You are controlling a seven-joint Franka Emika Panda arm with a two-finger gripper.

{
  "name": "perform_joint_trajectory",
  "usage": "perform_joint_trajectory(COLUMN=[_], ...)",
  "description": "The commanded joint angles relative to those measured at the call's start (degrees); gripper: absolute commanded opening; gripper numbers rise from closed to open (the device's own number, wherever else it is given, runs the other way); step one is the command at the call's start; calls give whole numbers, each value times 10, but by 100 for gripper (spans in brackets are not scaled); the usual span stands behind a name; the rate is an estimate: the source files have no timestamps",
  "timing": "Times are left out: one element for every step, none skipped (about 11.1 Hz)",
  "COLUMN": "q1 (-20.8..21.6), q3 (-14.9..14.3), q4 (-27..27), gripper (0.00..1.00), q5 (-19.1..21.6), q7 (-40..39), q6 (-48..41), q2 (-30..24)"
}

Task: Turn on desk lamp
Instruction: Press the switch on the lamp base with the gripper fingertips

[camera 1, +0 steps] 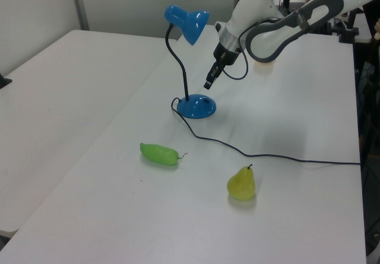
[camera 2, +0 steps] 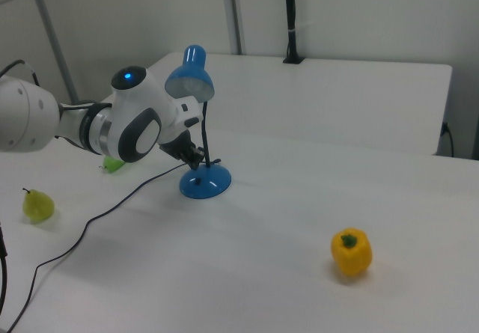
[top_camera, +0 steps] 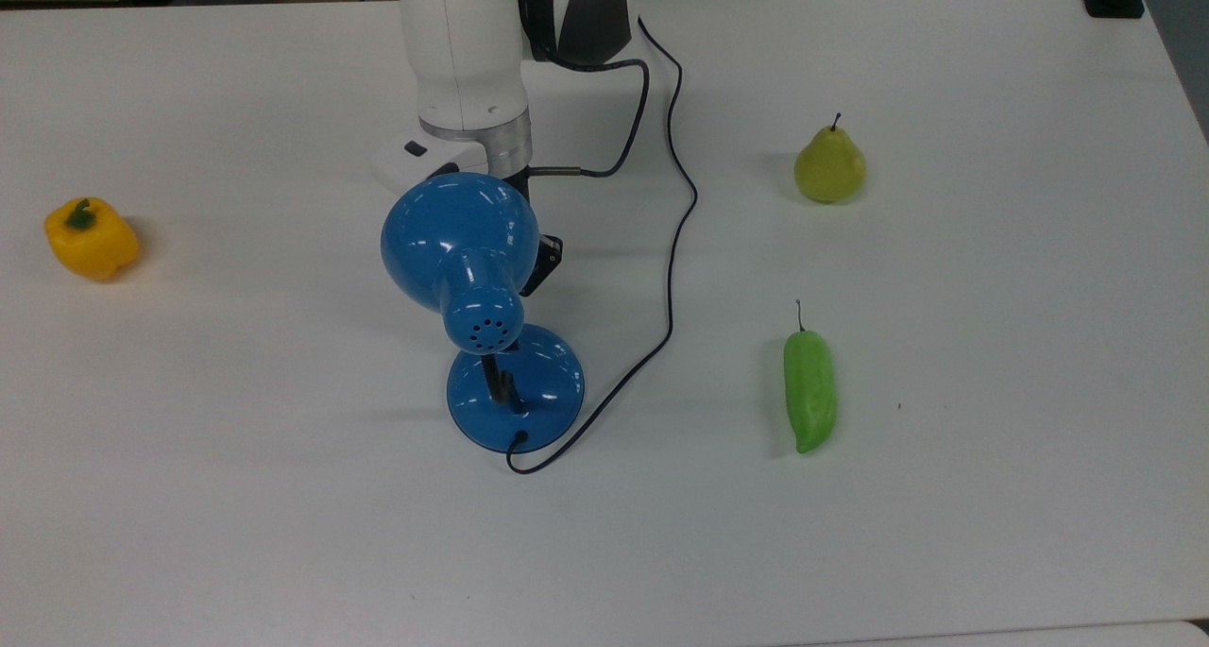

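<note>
The desk lamp stands upright mid-table, glossy blue, with its dome shade (top_camera: 460, 236) over a round base (top_camera: 515, 392); the lamp shade (camera 1: 189, 22) and base (camera 1: 196, 106) also show from the side. Its bulb opening looks unlit in the right view. My gripper (camera 1: 209, 84) points down, low beside the black neck and just above the base, apart from it; the right view has the gripper (camera 2: 194, 157) between shade (camera 2: 191, 78) and base (camera 2: 205, 182). From above, the shade covers most of it, and a black part of the gripper (top_camera: 545, 260) sticks out at the shade's right edge.
The lamp's thin black cord (top_camera: 672, 250) runs from the base toward the table's far edge, to the top view's right of my arm. A yellow bell pepper (top_camera: 90, 239) lies far to the top view's left. A pear (top_camera: 829, 165) and a green pepper (top_camera: 809, 392) lie at the top view's right.
</note>
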Motion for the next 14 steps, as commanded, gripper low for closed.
perform_joint_trajectory(q1=[8, 8, 8, 9, 10, 10, 10, 10, 10, 10, 11, 11, 11, 11], q3=[-8, -8, -8, -8, -8, -8, -8, -7, -8, -7, -7, -7, -7, -7], q4=[-1, 0, 0, 0, 0, 0, 0, 0, 0, 0, 0, 0, 0, 0], gripper=[0, 0, 0, 0, 0, 0, 0, 0, 0, 0, 0, 0, 0, 0], q5=[1, 1, 1, 1, 1, 2, 2, 2, 2, 2, 2, 2, 1, 2], q7=[-13, -13, -13, -13, -13, -13, -13, -13, -13, -13, -12, -13, -13, -13], q6=[17, 17, 18, 31, 49, 52, 52, 53, 54, 54, 54, 54, 54, 57], q2=[13, 18, 20, 25, 33, 38, 39, 40, 42, 42, 49, 50, 50, 51])
